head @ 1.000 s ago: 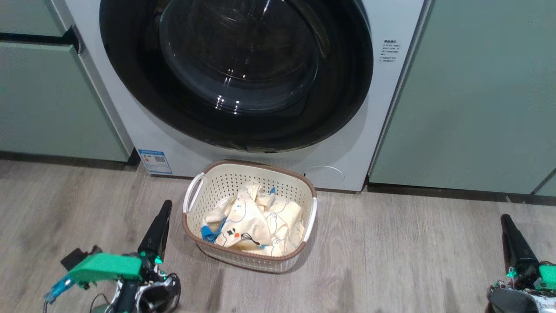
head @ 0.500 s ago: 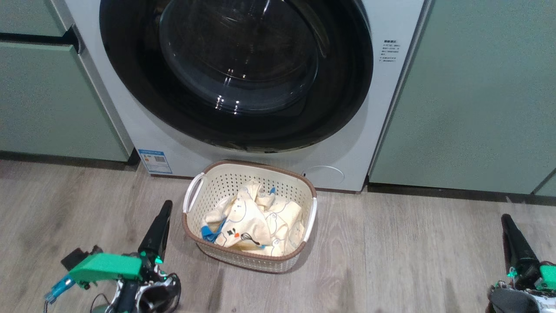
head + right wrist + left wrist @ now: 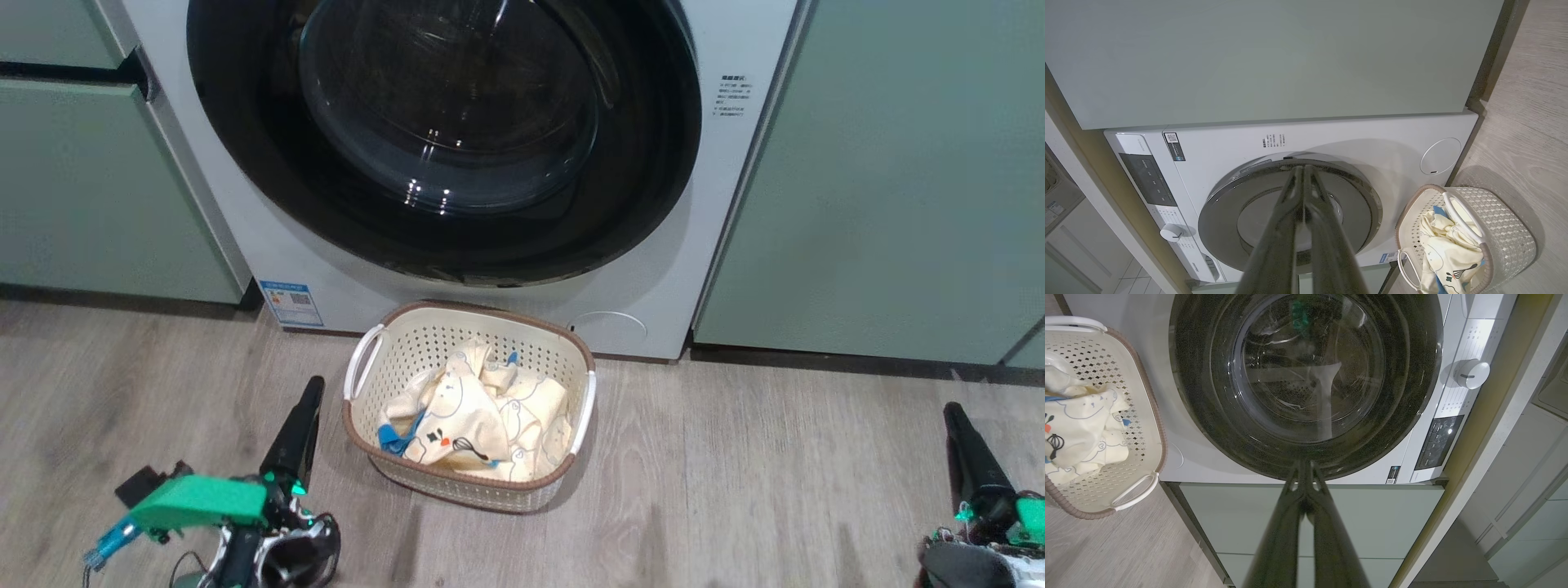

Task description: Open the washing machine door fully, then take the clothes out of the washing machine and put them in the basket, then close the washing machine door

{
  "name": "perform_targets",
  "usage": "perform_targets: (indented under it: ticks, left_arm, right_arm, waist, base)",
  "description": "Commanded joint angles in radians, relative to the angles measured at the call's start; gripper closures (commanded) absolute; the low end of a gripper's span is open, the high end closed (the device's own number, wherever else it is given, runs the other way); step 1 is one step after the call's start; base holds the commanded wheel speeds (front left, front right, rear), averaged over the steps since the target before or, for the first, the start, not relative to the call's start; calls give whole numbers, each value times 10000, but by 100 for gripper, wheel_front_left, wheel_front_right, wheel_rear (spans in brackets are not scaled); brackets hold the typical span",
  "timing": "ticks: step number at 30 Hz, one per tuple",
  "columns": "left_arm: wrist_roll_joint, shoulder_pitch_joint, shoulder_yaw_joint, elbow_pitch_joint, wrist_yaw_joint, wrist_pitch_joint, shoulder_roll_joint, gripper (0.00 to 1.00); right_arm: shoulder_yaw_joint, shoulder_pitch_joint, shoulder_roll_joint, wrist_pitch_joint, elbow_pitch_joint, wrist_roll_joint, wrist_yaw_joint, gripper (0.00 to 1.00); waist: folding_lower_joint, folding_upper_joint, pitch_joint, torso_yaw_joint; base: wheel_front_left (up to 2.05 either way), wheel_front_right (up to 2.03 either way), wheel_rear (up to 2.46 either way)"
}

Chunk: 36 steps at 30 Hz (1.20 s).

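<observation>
On the left stands a pale green cabinet, flat-fronted, with a dark gap between its upper and lower panels. A grey wood-look floor runs under everything and is the only surface carrying things. Low on the left, the left gripper points towards the machine. Its jaws are pressed together on nothing, and its dark tip is just beside the basket's left handle but apart from it. A bright green block sits on the arm behind it.

The washing machine, white, stands between the cabinets. The washing machine door lies flush against its front, a glossy black rim around a bulging glass bowl. On the floor directly before it sits the basket, which is cream, perforated and brown-rimmed, with a white handle on each side. The clothes lie inside it in a cream-yellow heap with blue trim and small cartoon prints. Right of the basket, a round flap marks the machine's lower corner. A second green cabinet stands to the right. The right gripper is low at the far right, jaws closed and empty, well apart from the basket.

A blue label at the machine's lower left corner carries a small code square, but its text is too small to read. A block of grey print high on the right of the front is also unreadable. The left wrist view shows a white knob and a dark control panel with tiny pale markings. The right wrist view shows a black sticker with a code square beside that panel.
</observation>
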<state>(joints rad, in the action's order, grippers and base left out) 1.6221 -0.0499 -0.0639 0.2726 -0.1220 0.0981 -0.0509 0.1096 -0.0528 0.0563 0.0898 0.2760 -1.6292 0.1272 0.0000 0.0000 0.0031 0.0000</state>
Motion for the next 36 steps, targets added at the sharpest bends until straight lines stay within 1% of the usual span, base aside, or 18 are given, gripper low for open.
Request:
perform_targets:
  ticks: [1, 36]
  left_arm:
    - [-43, -571, -388, -278, -86, 62, -77, 100]
    - [-83, -575, -435, -276, -86, 100, -45, 100]
  right_arm:
    - [-142, -534, 75, 86, -323, 53, 35, 100]
    - [-70, -541, 24, 144, -318, 114, 35, 100]
  waist:
    - [0, 0, 0, 0]
    - [0, 0, 0, 0]
  base:
    - [0, 0, 0]
    - [0, 0, 0]
